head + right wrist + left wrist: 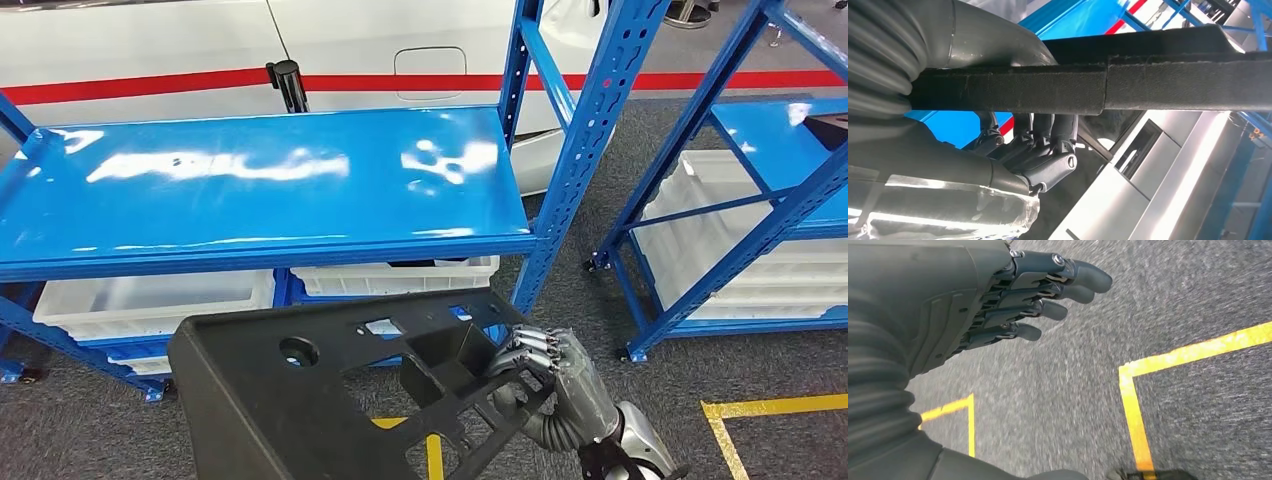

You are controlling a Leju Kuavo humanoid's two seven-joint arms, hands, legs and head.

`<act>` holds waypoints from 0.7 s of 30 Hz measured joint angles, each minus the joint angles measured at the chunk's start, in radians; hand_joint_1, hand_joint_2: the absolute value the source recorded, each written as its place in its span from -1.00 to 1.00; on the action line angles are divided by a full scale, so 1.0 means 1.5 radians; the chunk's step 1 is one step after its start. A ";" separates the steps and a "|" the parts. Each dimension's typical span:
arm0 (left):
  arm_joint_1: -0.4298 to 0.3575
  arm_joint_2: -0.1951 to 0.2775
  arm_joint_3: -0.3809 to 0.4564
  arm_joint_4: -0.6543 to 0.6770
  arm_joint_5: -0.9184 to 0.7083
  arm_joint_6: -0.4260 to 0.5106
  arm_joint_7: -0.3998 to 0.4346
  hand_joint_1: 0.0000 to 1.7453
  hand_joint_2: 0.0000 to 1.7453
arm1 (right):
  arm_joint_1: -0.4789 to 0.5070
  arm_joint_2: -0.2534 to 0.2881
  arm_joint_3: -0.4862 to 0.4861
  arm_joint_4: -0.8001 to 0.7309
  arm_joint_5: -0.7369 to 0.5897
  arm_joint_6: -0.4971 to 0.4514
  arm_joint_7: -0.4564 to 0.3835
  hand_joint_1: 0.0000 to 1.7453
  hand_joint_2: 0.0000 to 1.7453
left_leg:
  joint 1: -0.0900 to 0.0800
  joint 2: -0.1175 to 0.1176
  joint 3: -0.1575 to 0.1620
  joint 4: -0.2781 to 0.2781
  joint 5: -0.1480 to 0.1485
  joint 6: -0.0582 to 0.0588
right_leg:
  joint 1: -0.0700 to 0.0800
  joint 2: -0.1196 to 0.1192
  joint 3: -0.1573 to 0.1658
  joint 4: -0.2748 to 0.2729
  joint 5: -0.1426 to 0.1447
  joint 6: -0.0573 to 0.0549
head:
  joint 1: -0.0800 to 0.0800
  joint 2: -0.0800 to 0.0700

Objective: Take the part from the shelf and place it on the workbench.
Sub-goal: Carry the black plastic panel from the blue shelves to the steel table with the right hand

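the right hand [545, 385] is gripping the part [330, 395], a large flat black plastic panel with cut-outs and a round hole. in the head view the part is sitting low in front of the robot, off the shelf [270, 180], with its near side running out of the lower edge of the picture. the fingers [530, 350] of the right hand are lying pressed together over the top face of the part at its right edge, while the rest of the hand is reaching under it. in the right wrist view the part [1128, 85] is showing edge-on as a dark textured bar, and the fingers [1048, 145] are curling around it side by side.

the blue top deck of the shelf is lying beyond the part, and white bins [150, 300] are standing on the level beneath it. a second blue rack [790, 190] is standing to the right, well apart, with more white bins [720, 250] in it. a white vehicle body with a red barrier belt in front of it is standing behind the shelf.

the left hand [998, 305] is hanging over grey carpet [1073, 390] marked with yellow floor lines [1133, 405]. its fingers [1063, 290] are lying straight and close together, holding nothing. the thumb is hidden, so its position cannot be told.
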 joint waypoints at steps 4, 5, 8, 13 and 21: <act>-0.001 0.000 -0.005 0.000 -0.004 -0.002 0.001 -1.00 1.00 | 0.001 -0.001 0.006 0.000 0.011 -0.005 0.000 1.00 1.00 | 0.003 0.003 -0.008 -0.017 0.031 0.019 | 0.003 0.001 -0.031 0.048 -0.027 0.002 | 0.003 0.000; -0.001 0.000 -0.006 0.000 -0.006 -0.002 0.002 -1.00 1.00 | 0.001 -0.001 0.007 0.000 0.014 -0.007 0.001 1.00 1.00 | 0.003 0.004 -0.014 -0.017 0.036 0.021 | 0.002 0.001 -0.051 0.094 -0.053 -0.003 | 0.004 0.000; 0.000 0.000 -0.008 0.000 -0.009 -0.005 0.004 -1.00 1.00 | 0.003 0.000 0.012 0.001 0.023 -0.012 0.005 1.00 1.00 | 0.002 0.005 -0.033 -0.016 0.049 0.021 | 0.000 0.001 -0.091 0.208 -0.104 -0.002 | 0.007 0.000; 0.000 -0.002 -0.009 0.001 -0.009 -0.005 0.011 -1.00 1.00 | -0.004 -0.001 0.014 0.002 0.024 -0.013 0.009 1.00 1.00 | -0.002 0.005 -0.048 -0.005 0.055 0.008 | -0.002 -0.001 0.040 0.023 -0.065 0.013 | 0.009 0.000; 0.000 0.001 -0.009 0.001 -0.004 0.000 0.014 -1.00 1.00 | -0.006 -0.002 0.018 0.008 0.019 -0.014 0.009 1.00 1.00 | 0.005 0.003 -0.108 0.137 -0.032 -0.015 | -0.008 0.002 0.051 -0.001 -0.053 -0.011 | 0.004 0.000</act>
